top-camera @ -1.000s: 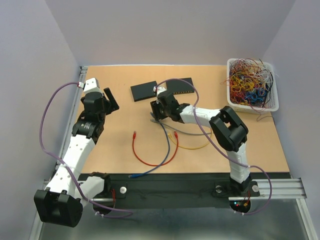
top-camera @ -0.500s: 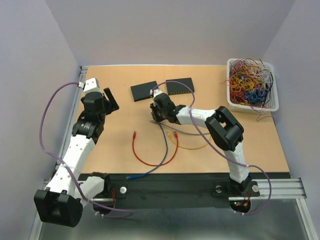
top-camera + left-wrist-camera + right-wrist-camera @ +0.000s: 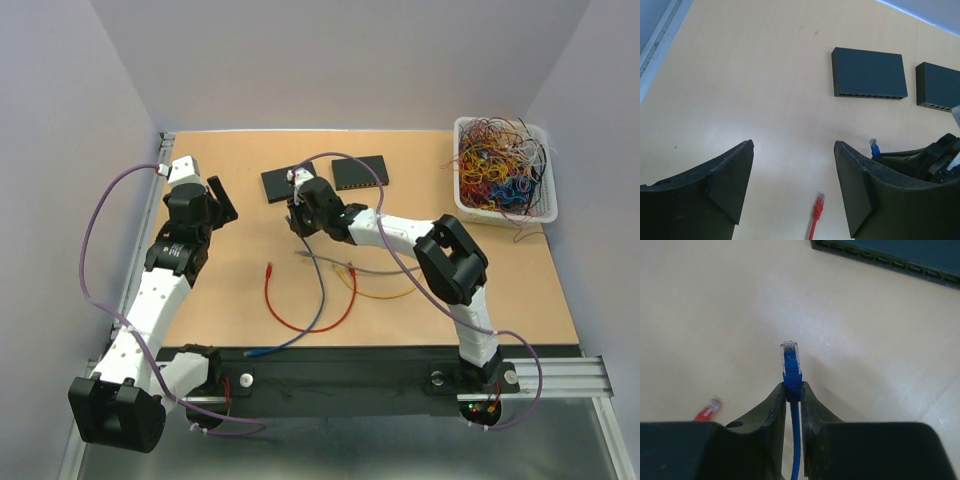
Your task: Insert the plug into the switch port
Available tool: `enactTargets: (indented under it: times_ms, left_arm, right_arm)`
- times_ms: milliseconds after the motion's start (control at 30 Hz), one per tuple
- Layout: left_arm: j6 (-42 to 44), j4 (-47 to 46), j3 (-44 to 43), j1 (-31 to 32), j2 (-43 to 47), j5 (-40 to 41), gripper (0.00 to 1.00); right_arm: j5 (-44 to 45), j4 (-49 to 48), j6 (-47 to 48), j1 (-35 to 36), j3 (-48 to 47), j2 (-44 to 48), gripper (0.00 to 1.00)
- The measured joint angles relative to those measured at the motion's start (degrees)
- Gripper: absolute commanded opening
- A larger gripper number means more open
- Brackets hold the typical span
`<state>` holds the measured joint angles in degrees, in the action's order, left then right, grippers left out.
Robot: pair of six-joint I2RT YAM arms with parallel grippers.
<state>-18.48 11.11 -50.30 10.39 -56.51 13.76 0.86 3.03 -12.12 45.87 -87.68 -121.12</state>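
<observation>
Right now the right end effector [image 3: 792, 388] is pressed together on a blue cable [image 3: 329, 286], pinching it just behind the blue plug [image 3: 790, 358]. The plug sticks out past the fingertips with its clear tip pointing away from the wrist, and it hangs above the bench [image 3: 220, 290] without touching anything. From the right wrist, a dark switch with its row of ports facing the plug lies across the upper right corner, well apart from the tip; that view alone does not show which switch it is.

From above, two flat black switches lie side by side near the far edge of the bench: the left switch [image 3: 288, 182] and the right switch [image 3: 360, 172]. The right arm reaches across toward the left one, and its end effector sits just in front of it, near but not touching. The blue cable trails back from the grip toward the near edge of the bench.

Meanwhile the left end effector [image 3: 792, 150] is spread wide and holds nothing, hovering over bare bench at the left side. Its camera sees both switches, the blue plug pointing toward the left switch, and a red plug [image 3: 818, 206] lying flat below. That plug ends a red cable [image 3: 300, 325] looped on the bench, with a yellow cable [image 3: 385, 295] beside it. A white basket [image 3: 461, 150] of tangled wires stands in the far right corner.
</observation>
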Motion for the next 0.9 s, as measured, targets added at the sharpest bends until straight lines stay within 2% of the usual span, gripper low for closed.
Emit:
enactTargets:
  times_ms: [200,500,667,733,900]
  left_arm:
    - [0.0,0.5,0.0,0.0,-0.2,0.4,0.75]
    - [0.4,0.7,0.0,0.0,1.9,-0.9,0.75]
    - [0.9,-0.4,0.0,0.0,5.8,-4.7,0.76]
    - [1.0,-1.3,0.0,0.0,7.6,-6.8,0.76]
    - [1.2,-5.6,0.6,0.0,13.3,-15.4,0.76]
  right_arm:
    - [-8.5,-3.7,-0.6,0.8,-1.2,4.5,0.07]
    - [-29.1,-27.9,-11.4,0.4,5.4,15.6,0.02]
    - [-40.7,-44.3,-22.8,-2.7,10.0,18.4,0.00]
    - [-46.0,-53.5,-30.6,-5.7,12.0,18.1,0.01]
    - [-52.5,-70.8,-48.5,-12.2,14.7,13.6,0.01]
